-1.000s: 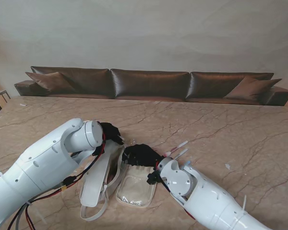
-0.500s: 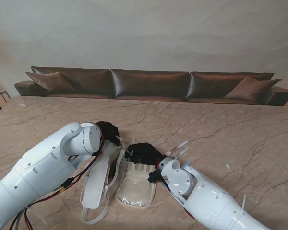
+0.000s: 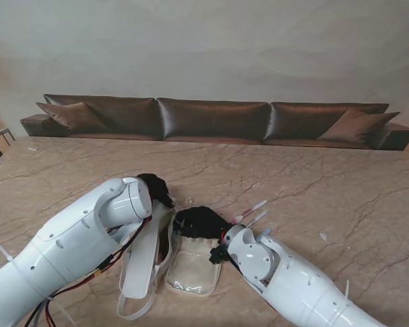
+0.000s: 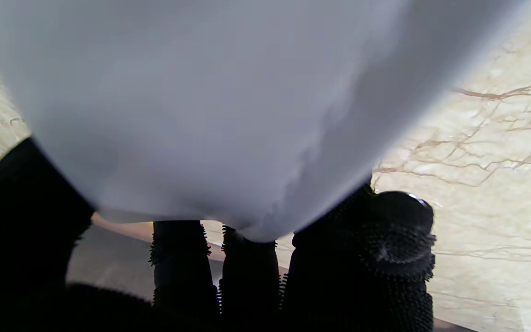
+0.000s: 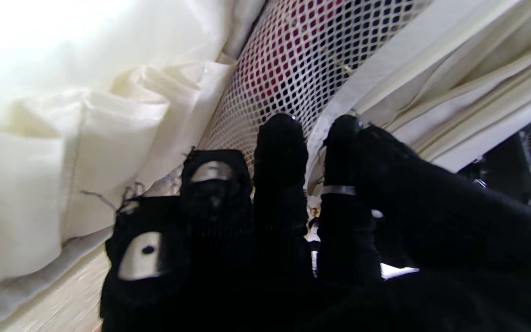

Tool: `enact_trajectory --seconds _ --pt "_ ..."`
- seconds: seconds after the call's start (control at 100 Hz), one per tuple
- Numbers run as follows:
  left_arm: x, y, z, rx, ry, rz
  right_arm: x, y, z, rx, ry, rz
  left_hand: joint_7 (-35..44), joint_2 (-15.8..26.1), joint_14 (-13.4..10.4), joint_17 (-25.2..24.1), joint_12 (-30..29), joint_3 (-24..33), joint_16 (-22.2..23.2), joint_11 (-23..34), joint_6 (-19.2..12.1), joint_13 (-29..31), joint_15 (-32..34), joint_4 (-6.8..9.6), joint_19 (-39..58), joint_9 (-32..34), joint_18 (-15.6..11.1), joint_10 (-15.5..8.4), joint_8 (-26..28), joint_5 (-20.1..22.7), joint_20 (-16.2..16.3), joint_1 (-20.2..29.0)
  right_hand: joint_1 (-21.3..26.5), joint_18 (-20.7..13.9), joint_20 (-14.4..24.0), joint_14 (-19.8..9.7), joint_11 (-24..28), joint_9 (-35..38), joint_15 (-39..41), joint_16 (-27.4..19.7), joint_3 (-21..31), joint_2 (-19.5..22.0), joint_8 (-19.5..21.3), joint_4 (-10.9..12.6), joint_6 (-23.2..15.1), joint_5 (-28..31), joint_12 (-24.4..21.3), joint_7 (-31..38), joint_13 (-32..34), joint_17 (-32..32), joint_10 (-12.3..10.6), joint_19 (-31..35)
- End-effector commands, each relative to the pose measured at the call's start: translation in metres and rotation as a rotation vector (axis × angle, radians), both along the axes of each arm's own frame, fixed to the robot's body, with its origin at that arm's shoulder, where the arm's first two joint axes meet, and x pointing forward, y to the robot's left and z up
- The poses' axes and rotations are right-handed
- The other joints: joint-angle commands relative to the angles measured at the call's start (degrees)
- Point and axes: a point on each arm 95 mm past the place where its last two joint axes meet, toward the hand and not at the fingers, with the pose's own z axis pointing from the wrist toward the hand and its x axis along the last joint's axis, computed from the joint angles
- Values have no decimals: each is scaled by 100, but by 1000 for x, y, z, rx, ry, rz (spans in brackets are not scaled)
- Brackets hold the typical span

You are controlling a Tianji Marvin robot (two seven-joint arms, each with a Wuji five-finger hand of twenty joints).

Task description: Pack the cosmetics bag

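Note:
The cream cosmetics bag (image 3: 191, 264) lies open on the table between my arms, its clear pocket nearest me. Its long white flap (image 3: 144, 253) stretches out on the left. My left hand (image 3: 155, 187), in a black glove, is at the flap's far end; in the left wrist view its fingers (image 4: 247, 267) curl round the white fabric (image 4: 228, 106). My right hand (image 3: 200, 219) rests on the bag's far edge. The right wrist view shows its fingertips (image 5: 280, 138) against the mesh pocket (image 5: 311, 55), thumb and forefinger pinching the white trim (image 5: 385, 64).
Two thin pink-and-white sticks (image 3: 251, 208) lie on the marble just right of my right hand. A small clear item (image 3: 189, 201) sits beyond the bag, and a white scrap (image 3: 322, 236) lies farther right. A brown sofa (image 3: 211, 119) runs along the table's far edge.
My left forearm has moved slightly rightward and nearer the bag, and the flap's strap has shifted with it. The right hand has barely moved on the bag's edge.

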Motion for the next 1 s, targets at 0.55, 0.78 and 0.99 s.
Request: enact_trajectory --seconds 0.55,0.78,0.99 --pt "-2 16 -5 -15 68 -180 1 -6 -13 -3 44 -55 -1432 2493 -415 -788 -3071 -172 -898 324 745 -1666 -2097 1670 -718 -2236 -414 11 -773 -1640 -162 -1289 127 -125 -76 -13 -160 93 -492 -336 33 117 -49 47 -887 513 -105 503 -35 -196 -137 94" --pt "0 14 -6 57 109 -299 5 -12 -9 -2 20 -90 -3877 2651 -608 -851 -2412 -728 -400 1051 384 -1624 -1220 1729 -625 -2308 -582 -335 -3314 -1741 -244 -1279 128 -132 -67 -20 -128 101 -429 -334 26 122 -50 42 -893 507 -95 503 -9 -166 -130 131" --pt "1 4 -6 57 122 -335 7 -13 -8 -5 5 -94 -2028 2892 -679 -3100 -2975 -1260 -1330 -160 741 -3911 -3599 1675 -2426 -3357 63 -177 -2041 -409 593 -1340 120 -138 -67 -26 -111 104 -389 -334 25 126 -50 39 -894 505 -92 506 -6 -160 -135 144"
